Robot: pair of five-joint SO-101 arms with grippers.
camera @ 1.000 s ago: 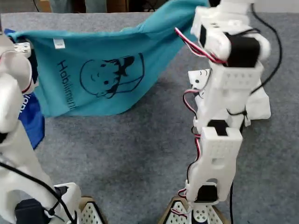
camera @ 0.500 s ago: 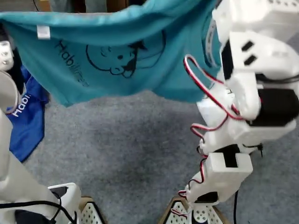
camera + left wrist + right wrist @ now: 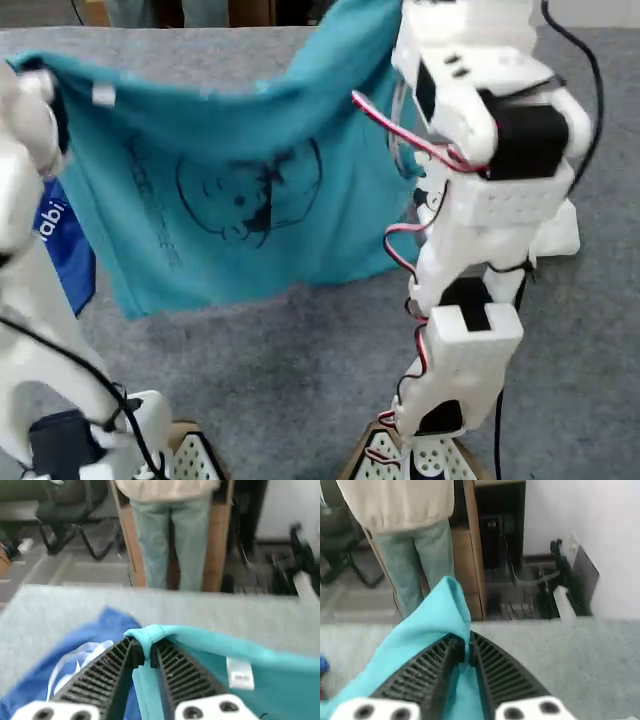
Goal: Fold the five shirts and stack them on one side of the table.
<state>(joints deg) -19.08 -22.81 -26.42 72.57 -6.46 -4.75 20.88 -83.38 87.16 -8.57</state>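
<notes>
Clamped shut on a bunched pinch of cloth: the ribbed black fingers [image 3: 112,667] of the left gripper [image 3: 142,652], with nothing between them but the fabric. Pressed together the same way on a peaked corner: the fingers [image 3: 427,667] of the right gripper [image 3: 467,647]. Held by both, a teal cotton shirt with a black line-drawn face [image 3: 230,200], raised above the grey felt-covered table [image 3: 300,370]. Upper edge strung from one pinch to the other, long axis running side to side across the table. From the fingers, hanging downward and toward the arm bases, with a small white label [image 3: 103,95] near the left pinch and the hem loose and slanted; whether touching the table, impossible to tell. Farther out: a crumpled royal-blue shirt [image 3: 62,245] on the table just beside the left gripper, and a white shirt [image 3: 562,228] on the table, partly hidden by the right arm. Judged next: laying the teal cloth flat, both pinches lowered together, neither arm nearer than the other, each at its own end.
</notes>
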